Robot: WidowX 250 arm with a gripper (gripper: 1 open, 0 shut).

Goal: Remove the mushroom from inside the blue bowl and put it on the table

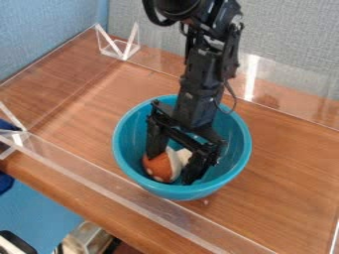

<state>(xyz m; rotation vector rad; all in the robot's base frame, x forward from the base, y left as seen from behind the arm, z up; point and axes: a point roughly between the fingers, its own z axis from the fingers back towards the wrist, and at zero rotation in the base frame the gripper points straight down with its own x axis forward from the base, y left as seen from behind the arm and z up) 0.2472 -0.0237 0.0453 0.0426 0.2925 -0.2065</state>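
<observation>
Fingers [185,159] spread, pointing down inside blue bowl [236,169], straddling the mushroom [162,167] AFAICT; no grip visible. Mushroom's on its side in the bowl, cap toward near wall, stem b/w fingers. Prob. set up to pinch stem, then lift over rim to bench [79,119].

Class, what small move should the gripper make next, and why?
Probably close the gripper: its open fingers reach down into the blue bowl, one on either side of the mushroom.
</observation>
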